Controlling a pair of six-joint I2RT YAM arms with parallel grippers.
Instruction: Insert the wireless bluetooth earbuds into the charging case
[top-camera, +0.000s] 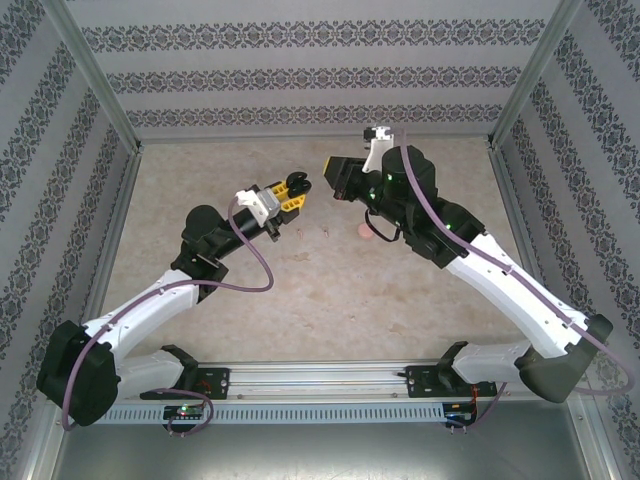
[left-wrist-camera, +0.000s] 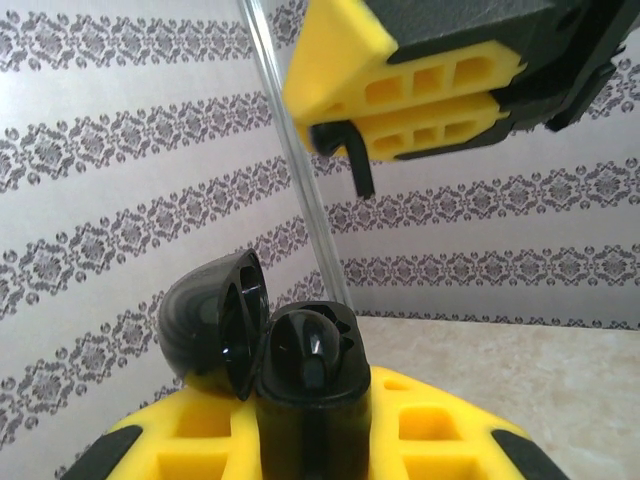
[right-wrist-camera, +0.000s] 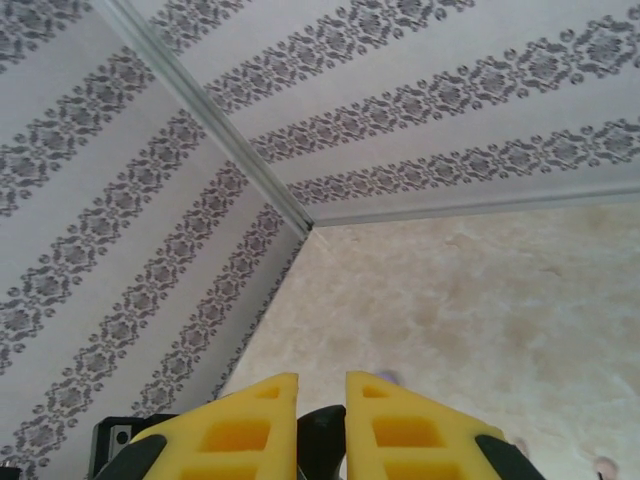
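L gripper (top-camera: 287, 197) is clamped on the black charging case (left-wrist-camera: 312, 372), held upright in its jaws, lid (left-wrist-camera: 208, 318) flipped open to one side. R gripper (right-wrist-camera: 321, 398) is pinched on a black earbud (left-wrist-camera: 359, 162). The stem hangs out below the jaws, long axis approx vertical. From the L jaws, the bud sits above the case mouth, offset a bit away from the lid side, w/ a clear gap btwn. Depth offset is hard to tell. You likely need the R arm to shift toward the lid, then drop straight down, stem leading into a well.
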